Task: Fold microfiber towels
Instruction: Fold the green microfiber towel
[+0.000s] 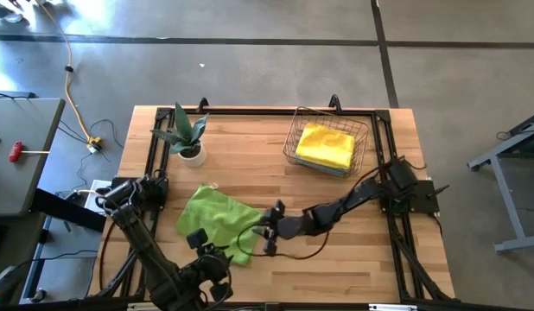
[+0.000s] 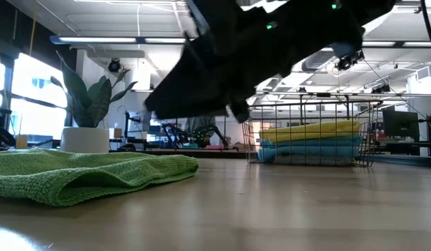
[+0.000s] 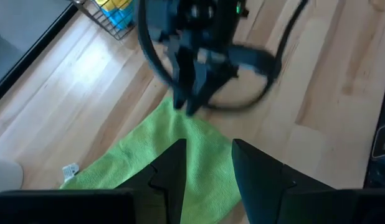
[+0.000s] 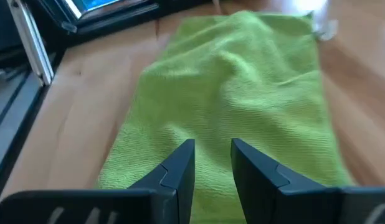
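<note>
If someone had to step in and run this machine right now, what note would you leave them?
Left tool: open, empty, over the lime green towel's near edge.
Right tool: open, empty, over the same towel's right edge.
Lime green towel lies rumpled on the table, not gripped.
Done: yellow towel folded on top of a blue one in the wire basket.
Left: fold the green towel.

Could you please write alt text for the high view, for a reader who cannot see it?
A rumpled lime green microfiber towel lies on the wooden table, with the left gripper and right gripper open at its near and right edges. Behind: wire basket of folded towels.
</note>
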Controlling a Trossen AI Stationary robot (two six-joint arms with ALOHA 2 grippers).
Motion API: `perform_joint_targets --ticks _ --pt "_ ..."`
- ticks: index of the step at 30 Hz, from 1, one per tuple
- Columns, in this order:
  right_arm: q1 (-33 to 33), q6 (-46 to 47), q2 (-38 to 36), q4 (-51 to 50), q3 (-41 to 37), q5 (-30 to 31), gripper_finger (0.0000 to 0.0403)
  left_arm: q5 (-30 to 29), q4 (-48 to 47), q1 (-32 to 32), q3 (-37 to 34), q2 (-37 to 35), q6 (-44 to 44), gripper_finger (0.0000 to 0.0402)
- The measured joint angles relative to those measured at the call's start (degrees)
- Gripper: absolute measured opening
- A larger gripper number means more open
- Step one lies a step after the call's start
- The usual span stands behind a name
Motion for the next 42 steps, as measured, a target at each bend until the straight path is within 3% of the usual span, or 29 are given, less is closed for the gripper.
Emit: perform_joint_targets --ticks 8,16,24,32,42 --pt "-0.3 -0.7 7.6 -6.8 8.6 -0.7 0.0095 0.2 -0.1 -0.7 0.0 0.0 0.5 0.0117" --pt "-0.5 1.9 9.2 -13.7 9.4 -4.9 0.0095 0.2 -0.3 -0.7 0.0 0.0 1.7 0.0117" --pt "1.5 1.7 4.9 -32.1 9.7 -8.7 0.0095 0.0 -0.1 -0.6 0.0 0.0 2.5 0.0117" --pt "7.4 3.2 -2.9 -59.6 9.2 -9.6 0.0095 -0.2 -0.2 -0.6 0.0 0.0 2.5 0.0117" --pt "13.3 -0.3 -12.7 -79.5 9.2 1.6 0.0095 -2.5 1.2 1.7 0.0 0.0 7.8 0.0117"
